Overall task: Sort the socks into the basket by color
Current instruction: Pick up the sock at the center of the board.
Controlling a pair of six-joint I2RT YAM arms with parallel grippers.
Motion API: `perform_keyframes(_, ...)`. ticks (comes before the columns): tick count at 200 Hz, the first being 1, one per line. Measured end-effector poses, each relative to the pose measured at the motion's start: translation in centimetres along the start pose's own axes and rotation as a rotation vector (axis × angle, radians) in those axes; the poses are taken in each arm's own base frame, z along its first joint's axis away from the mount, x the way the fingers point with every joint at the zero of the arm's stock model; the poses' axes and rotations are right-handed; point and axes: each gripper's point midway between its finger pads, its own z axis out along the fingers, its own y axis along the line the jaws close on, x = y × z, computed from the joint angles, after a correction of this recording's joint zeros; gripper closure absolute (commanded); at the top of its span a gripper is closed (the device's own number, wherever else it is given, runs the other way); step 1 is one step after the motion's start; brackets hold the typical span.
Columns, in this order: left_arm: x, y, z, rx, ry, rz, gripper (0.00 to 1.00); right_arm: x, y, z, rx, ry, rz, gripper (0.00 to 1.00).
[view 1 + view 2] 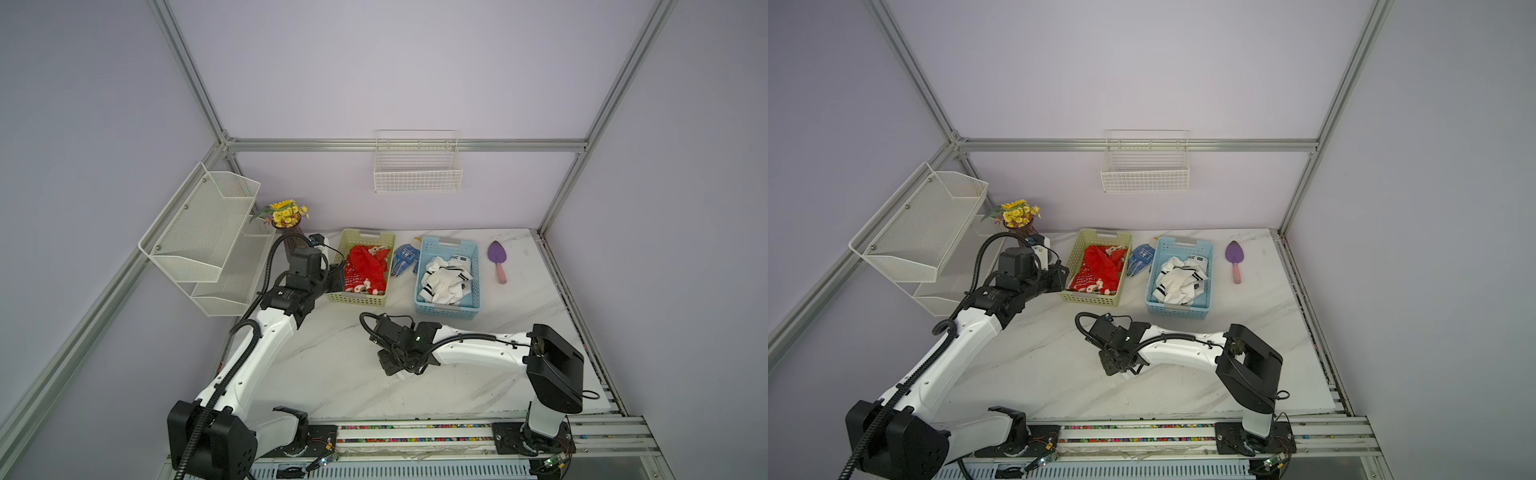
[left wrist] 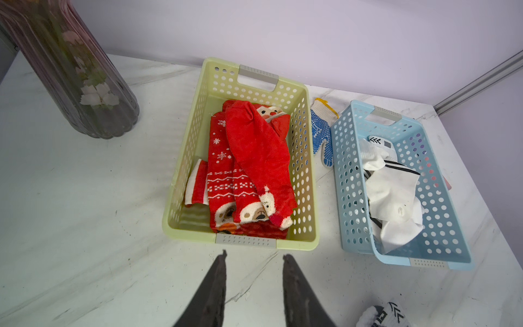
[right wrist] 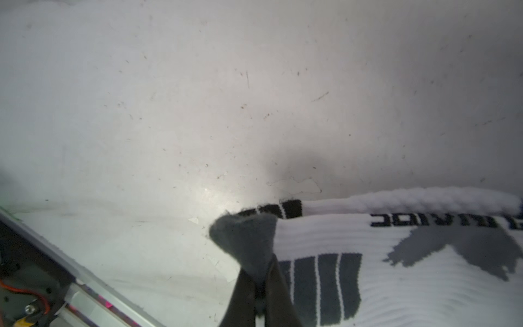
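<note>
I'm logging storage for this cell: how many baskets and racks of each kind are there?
Plastic baskets on the table: 2, a yellow-green basket and a blue basket
Wire basket on the back wall: 1
Two-tier mesh rack on the side wall: 1
Total: 4

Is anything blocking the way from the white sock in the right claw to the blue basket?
Nothing visible. The right claw pinches the white sock on the table, and the stretch of table up to the blue basket lies bare.

Table (image 1: 332, 365) bears vase (image 2: 70, 85), yellow basket (image 1: 365, 233), blue basket (image 1: 446, 311), glove (image 1: 402, 259), trowel (image 1: 496, 255), sock (image 3: 396, 283).
</note>
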Motion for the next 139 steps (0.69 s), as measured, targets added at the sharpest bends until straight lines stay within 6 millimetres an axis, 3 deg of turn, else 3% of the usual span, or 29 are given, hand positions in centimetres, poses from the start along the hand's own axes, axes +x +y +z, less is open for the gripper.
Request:
perform_keyframes(51, 0.1, 0.0, 0.0, 0.003, 0.002, 0.000, 0.66, -1.8, 0.5, -2.8, -0.064, -0.067, 0.024, 0.99)
perform_keyframes(93, 0.1, -0.1, 0.0, 0.009, 0.003, 0.000, 0.66, -2.8, 0.1, -4.3, -0.085, -0.100, 0.046, 1.00)
perform_keyframes(139, 0.2, -0.3, 0.3, 0.017, 0.010, 0.000, 0.66, -4.7, -0.7, -7.5, -0.135, -0.167, 0.084, 1.00)
